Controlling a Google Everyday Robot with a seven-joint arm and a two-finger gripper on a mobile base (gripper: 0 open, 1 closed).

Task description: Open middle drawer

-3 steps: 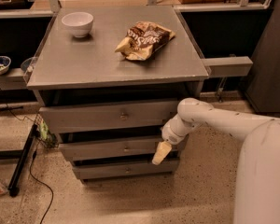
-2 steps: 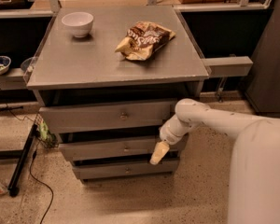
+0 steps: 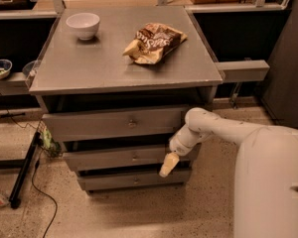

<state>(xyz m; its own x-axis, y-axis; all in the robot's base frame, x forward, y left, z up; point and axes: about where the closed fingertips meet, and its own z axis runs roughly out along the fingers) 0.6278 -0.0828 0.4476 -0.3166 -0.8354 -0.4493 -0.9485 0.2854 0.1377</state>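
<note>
The long, flat grey middle drawer (image 3: pixel 109 158), with a small round metal knob at its centre, lies between the taller top front (image 3: pixel 99 124) and the narrow lowest front (image 3: pixel 119 181). The cream-tipped gripper (image 3: pixel 169 165) hangs at its right end, pointing downward; whether it is open or closed cannot be told.

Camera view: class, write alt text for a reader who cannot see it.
The white arm's gripper hangs at the right end of the grey middle drawer front. A white bowl and brown snack bag sit on the grey cabinet.
</note>
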